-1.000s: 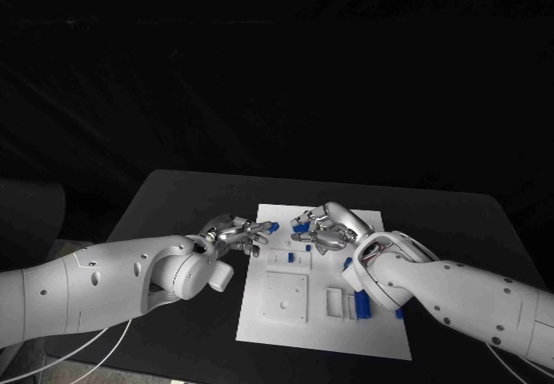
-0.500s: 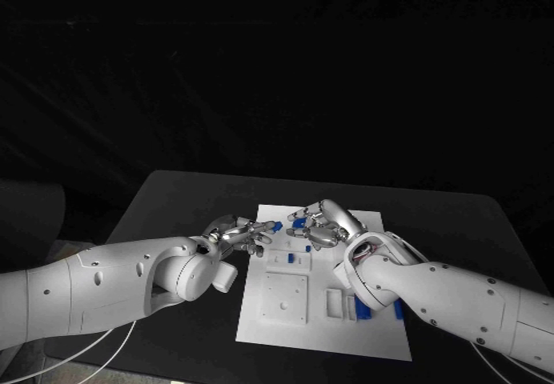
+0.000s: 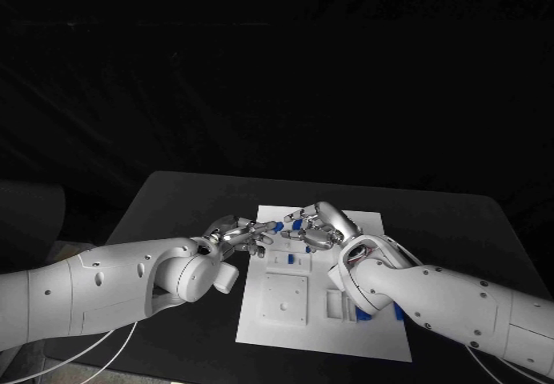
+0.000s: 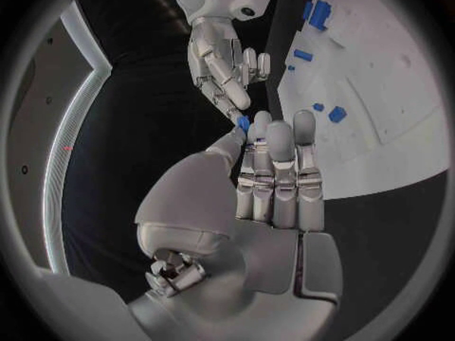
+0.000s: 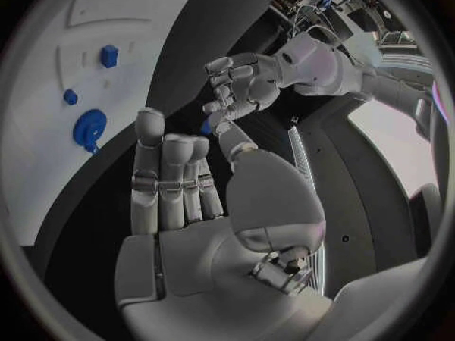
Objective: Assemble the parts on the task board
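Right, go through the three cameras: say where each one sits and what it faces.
Head view: on the robot's head, facing down at the task board; both arms enter, left hand meeting right hand.
Left wrist view: behind the left hand, facing the right hand and board.
Right wrist view: behind the right hand, facing the left hand.
Shared: both hands and the board.

The surface is black and plain, with no pattern. The task board on it is white. The parts on the board are blue; a small blue piece also shows between the fingertips of the two hands. The left hand is silver with darker grey seams, on a white arm. The right hand is the same silver, also on a white arm. A round blue part lies on the white board.
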Robot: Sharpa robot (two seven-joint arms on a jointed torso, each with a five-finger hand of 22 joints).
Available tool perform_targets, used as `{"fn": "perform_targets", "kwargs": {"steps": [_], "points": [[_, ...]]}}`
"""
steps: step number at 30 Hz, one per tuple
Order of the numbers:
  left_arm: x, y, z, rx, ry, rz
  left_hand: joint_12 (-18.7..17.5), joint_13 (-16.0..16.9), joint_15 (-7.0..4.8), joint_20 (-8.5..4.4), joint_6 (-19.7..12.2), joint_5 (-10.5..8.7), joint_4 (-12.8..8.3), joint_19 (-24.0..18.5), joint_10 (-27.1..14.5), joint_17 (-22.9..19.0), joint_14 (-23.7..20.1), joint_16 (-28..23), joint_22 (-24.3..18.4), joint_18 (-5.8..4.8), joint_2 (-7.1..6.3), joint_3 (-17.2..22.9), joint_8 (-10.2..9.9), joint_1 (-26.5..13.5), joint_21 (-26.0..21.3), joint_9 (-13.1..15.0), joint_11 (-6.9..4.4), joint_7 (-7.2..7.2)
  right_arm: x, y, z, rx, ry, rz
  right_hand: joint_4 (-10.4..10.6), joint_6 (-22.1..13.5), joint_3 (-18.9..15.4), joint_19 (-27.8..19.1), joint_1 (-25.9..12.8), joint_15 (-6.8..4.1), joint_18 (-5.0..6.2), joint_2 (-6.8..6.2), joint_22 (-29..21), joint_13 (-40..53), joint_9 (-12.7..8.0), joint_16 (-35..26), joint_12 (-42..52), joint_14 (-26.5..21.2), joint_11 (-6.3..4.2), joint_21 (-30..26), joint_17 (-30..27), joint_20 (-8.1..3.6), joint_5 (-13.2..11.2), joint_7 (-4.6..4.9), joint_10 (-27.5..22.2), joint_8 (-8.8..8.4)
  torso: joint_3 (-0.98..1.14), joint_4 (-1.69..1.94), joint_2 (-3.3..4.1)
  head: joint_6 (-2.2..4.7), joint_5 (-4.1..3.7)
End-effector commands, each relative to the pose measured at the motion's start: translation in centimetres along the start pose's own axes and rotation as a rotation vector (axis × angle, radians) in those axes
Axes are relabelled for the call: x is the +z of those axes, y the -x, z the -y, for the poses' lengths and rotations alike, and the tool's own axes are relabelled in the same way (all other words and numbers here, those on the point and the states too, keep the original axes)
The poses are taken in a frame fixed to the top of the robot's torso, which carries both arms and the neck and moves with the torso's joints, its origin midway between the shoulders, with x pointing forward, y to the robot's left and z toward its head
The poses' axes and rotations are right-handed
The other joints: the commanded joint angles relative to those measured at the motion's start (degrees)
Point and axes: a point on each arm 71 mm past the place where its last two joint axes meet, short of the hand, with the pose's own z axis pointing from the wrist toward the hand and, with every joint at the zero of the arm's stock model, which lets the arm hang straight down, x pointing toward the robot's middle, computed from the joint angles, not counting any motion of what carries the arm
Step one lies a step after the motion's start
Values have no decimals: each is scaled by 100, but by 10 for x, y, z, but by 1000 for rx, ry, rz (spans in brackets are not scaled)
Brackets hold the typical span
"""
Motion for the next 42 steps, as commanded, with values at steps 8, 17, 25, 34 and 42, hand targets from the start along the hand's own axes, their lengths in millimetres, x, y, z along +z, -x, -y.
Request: {"fn": "perform_targets", "kwargs": {"steps": [8, 17, 25, 34, 42], "points": [[0, -3, 2, -12, -14, -11, 22, 0, -14, -8, 29, 30, -622, -39, 240, -13, -12, 2, 102, -48, 49, 576, 23, -8, 40, 8, -49, 2, -1, -6, -4, -3, 17, -5, -1, 87, -37, 222, 36, -4, 20, 15, 161, 7, 7, -6, 15, 38, -6, 26, -3, -20, -22, -32, 54, 25, 2, 2, -1, -10, 11], [1, -3, 2, -13, -13, -13, 16, -1, -12, -6, 24, 30, -624, -42, 239, -14, -14, 3, 103, -45, 52, 576, 22, -8, 43, 9, -47, 4, -2, -10, -6, -2, 25, -7, -5, 108, -45, 223, 32, -7, 15, 20, 163, 5, 6, -1, 13, 40, -11, 36, 2, -25, -34, -40, 56, 24, 3, 0, 0, -2, 27], [1, -4, 2, -14, -10, -18, 9, -2, -11, -4, 23, 28, -625, -44, 236, -15, -16, 3, 102, -43, 55, 576, 23, -8, 45, 11, -46, 5, -2, -12, -8, -4, 33, -2, -15, 139, -45, 224, 41, -12, 12, 30, 164, 13, 8, 2, 21, 43, -18, 43, 6, -28, -83, -52, 64, 26, 6, 0, 1, 0, 30], [1, -5, 2, -15, -7, -24, 3, -1, -10, -2, 18, 33, -629, -50, 238, -16, -22, 4, 103, -41, 56, 578, 22, -6, 49, 11, -45, 7, -2, -15, -9, -19, 36, 24, -22, 269, -48, 228, 40, -26, 1, 22, 167, 18, 9, 8, 24, 54, -39, 61, 13, -41, -157, -91, 79, 27, 4, 6, 0, 9, 31], [1, -8, 2, -16, -6, -32, 1, -1, -9, -1, 18, 34, -630, -54, 239, -16, -25, 4, 103, -40, 57, 577, 22, -7, 52, 11, -44, 7, -2, -18, -11, -31, 43, 55, -7, 455, -58, 234, 65, -47, -20, 24, 163, 26, 8, 12, 25, 73, -69, 90, 21, -62, -338, -145, 109, 25, 3, 2, 1, 9, 35]]}}
